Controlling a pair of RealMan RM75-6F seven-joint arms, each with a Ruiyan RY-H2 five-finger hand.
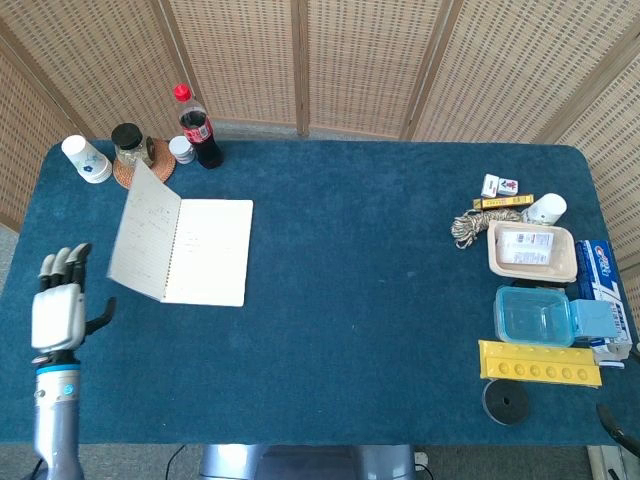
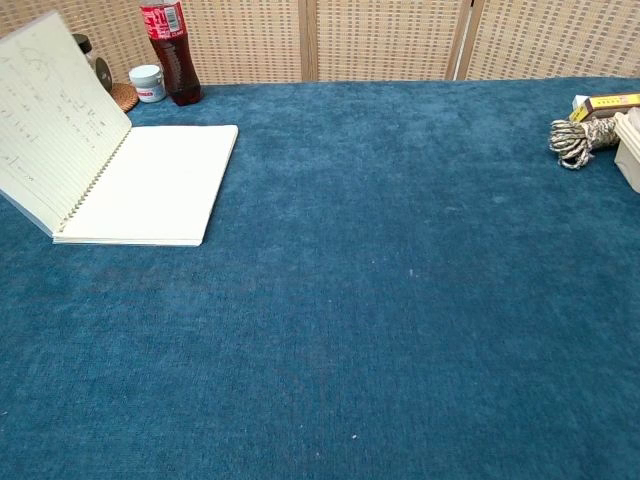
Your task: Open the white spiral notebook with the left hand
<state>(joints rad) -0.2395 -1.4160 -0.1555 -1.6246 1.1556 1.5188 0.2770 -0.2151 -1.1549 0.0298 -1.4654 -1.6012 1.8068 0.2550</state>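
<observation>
The white spiral notebook (image 1: 205,250) (image 2: 150,200) lies open on the blue table's left side. Its cover and first pages (image 1: 143,233) (image 2: 50,115) stand tilted up to the left of the spiral, lined writing showing. My left hand (image 1: 60,305) is over the table near its left edge, well clear of the notebook, fingers apart and pointing up, holding nothing. The chest view does not show it. My right hand just shows at the head view's bottom right corner.
A cola bottle (image 1: 199,130), small white jar (image 1: 182,149), glass jar on a coaster (image 1: 130,147) and paper cup (image 1: 86,159) stand behind the notebook. At the right lie a rope coil (image 1: 472,226), trays, boxes, a yellow strip (image 1: 540,363) and a black disc (image 1: 505,402).
</observation>
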